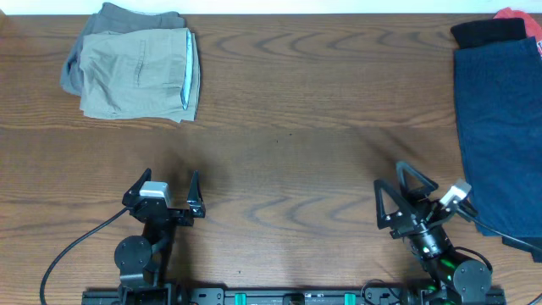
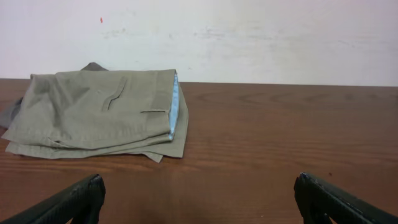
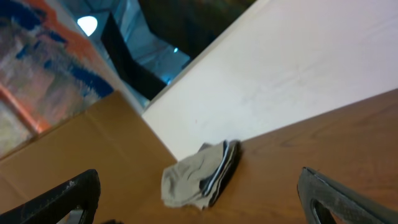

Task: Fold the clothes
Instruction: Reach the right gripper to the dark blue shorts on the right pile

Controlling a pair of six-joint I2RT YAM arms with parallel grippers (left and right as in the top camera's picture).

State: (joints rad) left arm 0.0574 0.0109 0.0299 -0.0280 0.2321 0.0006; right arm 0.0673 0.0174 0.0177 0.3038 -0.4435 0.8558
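Brown wooden table [image 1: 288,127] before a white wall [image 2: 249,37], navy shorts [image 1: 500,127] at right edge, near the right gripper [image 1: 388,174], left gripper [image 1: 172,174] well apart, both spread, empty.

- Five pieces of fabric in all, as follows.
- One pair of navy blue shorts [image 1: 500,127].
- One pair of khaki shorts [image 1: 135,74], stacked on one grey garment [image 1: 106,19], making two pieces in that pile.
- One black garment [image 1: 487,32].
- One red cloth [image 1: 511,13], only a corner showing.
- Two grippers: the left gripper [image 1: 170,176] and the right gripper [image 1: 389,174].
- One wooden table [image 1: 279,102].
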